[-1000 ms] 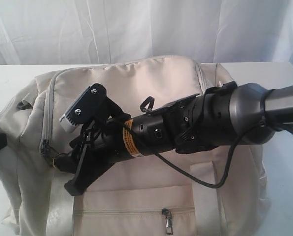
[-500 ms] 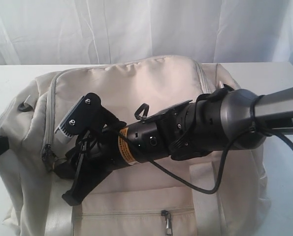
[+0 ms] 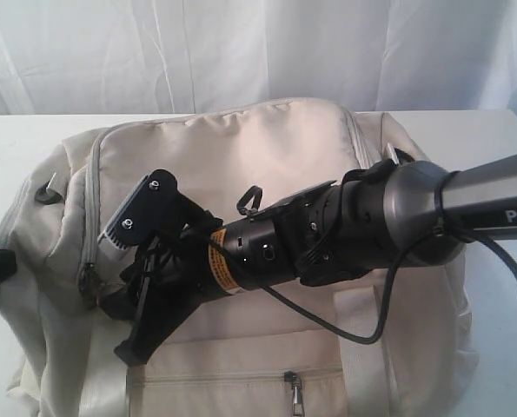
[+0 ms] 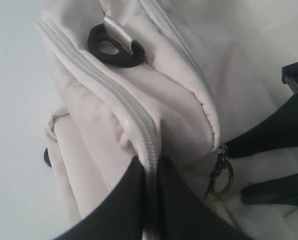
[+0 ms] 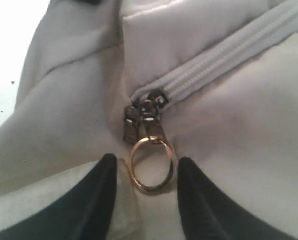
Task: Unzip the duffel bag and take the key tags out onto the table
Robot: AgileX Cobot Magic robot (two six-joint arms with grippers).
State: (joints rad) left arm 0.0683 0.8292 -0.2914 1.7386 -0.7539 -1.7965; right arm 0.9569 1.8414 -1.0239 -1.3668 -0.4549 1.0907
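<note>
Duffel bag (image 3: 241, 156), laid flat at the centre of the white worktop (image 3: 23, 139). Its main zipper (image 5: 224, 55) is shown closed, so the contents are hidden; the near pocket zipper (image 3: 232, 375) is closed as well. A zipper-edged fold (image 4: 138, 130) at the bag's left end is pinched tight by the left tool (image 4: 147, 172). The gold pull ring (image 5: 150, 189) is straddled by the right tool (image 5: 147, 162), its fingers held apart on either side.

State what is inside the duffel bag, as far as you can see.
Nothing inside shows: the duffel bag is zipped shut, its two zipper pulls together. The fabric covers any contents.
</note>
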